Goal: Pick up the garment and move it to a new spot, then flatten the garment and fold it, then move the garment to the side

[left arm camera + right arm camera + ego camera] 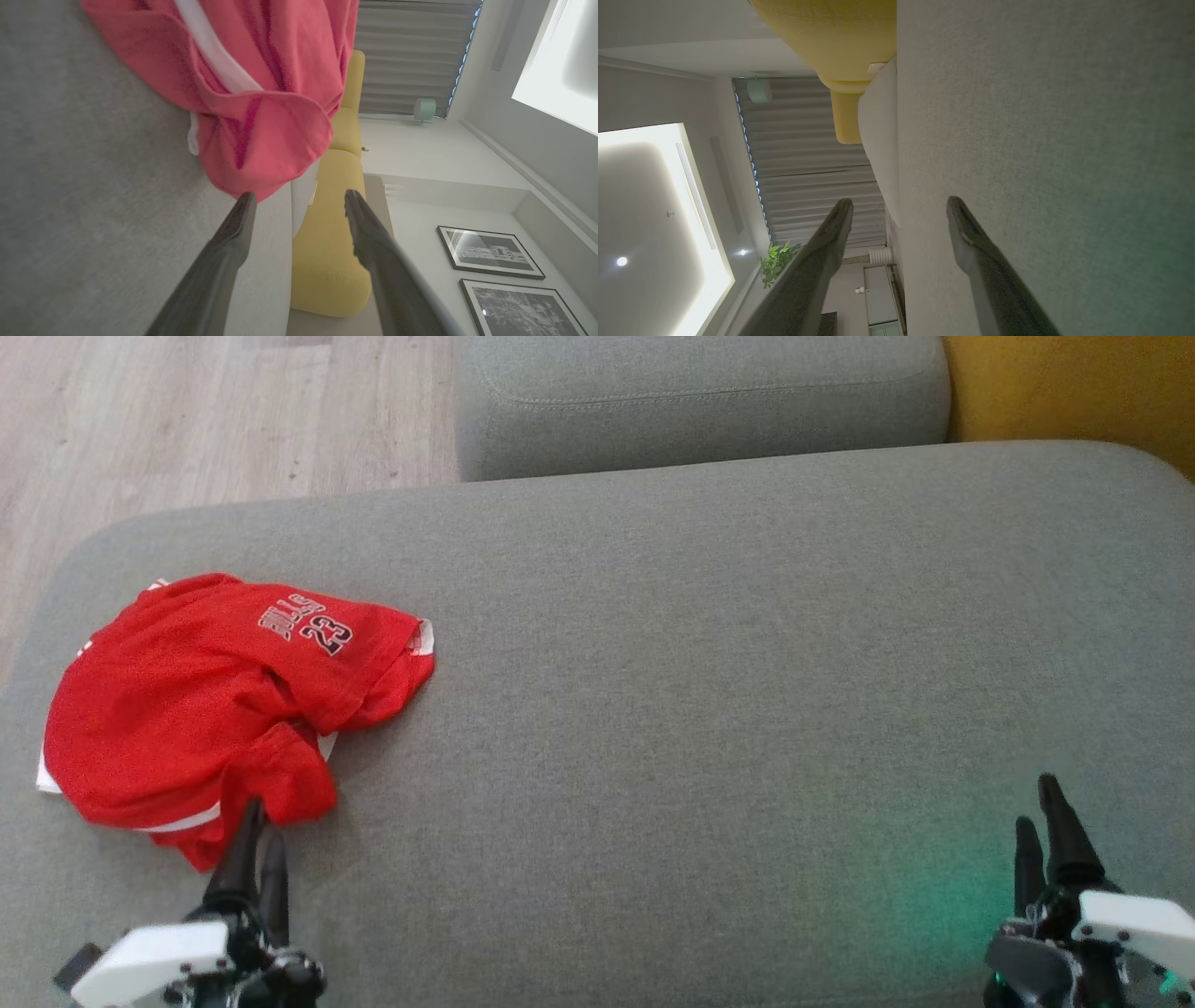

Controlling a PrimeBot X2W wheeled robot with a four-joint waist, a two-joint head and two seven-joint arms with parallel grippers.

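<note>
Overhead, in the head view, the red garment (205, 700) lies crumpled on the left part of the grey sofa cushion (700, 663). My left claw (264, 826) has its tips at the garment's near edge. My right claw (1036, 803) sits well apart at the near right, over bare cushion. In my left wrist view, my fingers stand apart, with the garment's hem just beyond them. In my right wrist view, the fingers are likewise spread, gripping nothing, alongside the cushion.
</note>
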